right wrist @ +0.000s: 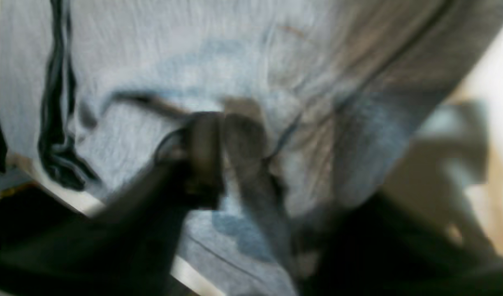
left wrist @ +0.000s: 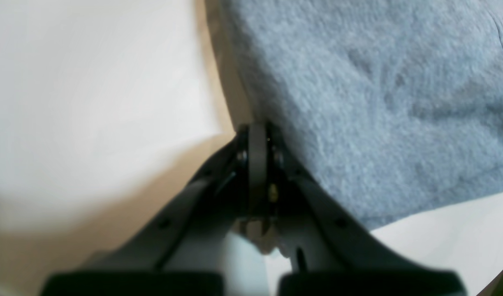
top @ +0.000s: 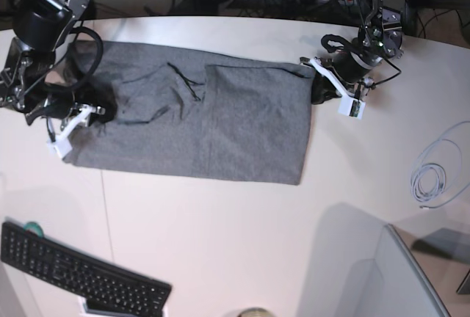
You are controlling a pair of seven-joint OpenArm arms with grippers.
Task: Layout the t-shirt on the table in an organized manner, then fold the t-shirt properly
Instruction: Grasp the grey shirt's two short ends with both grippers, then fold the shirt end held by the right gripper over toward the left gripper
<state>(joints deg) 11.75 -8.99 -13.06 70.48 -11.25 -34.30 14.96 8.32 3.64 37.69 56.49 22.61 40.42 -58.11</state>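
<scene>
t-shirt [top: 220,126]: soft matt grey knit cloth | table [top: 242,236]: smooth white, faint sheen

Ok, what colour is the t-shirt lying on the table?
Plain heather grey; the t-shirt shows best in the base view.

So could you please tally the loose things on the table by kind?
T-shirt: 1
Keyboard: 1
Coiled cable: 1
Total: 3, all on the table
</scene>
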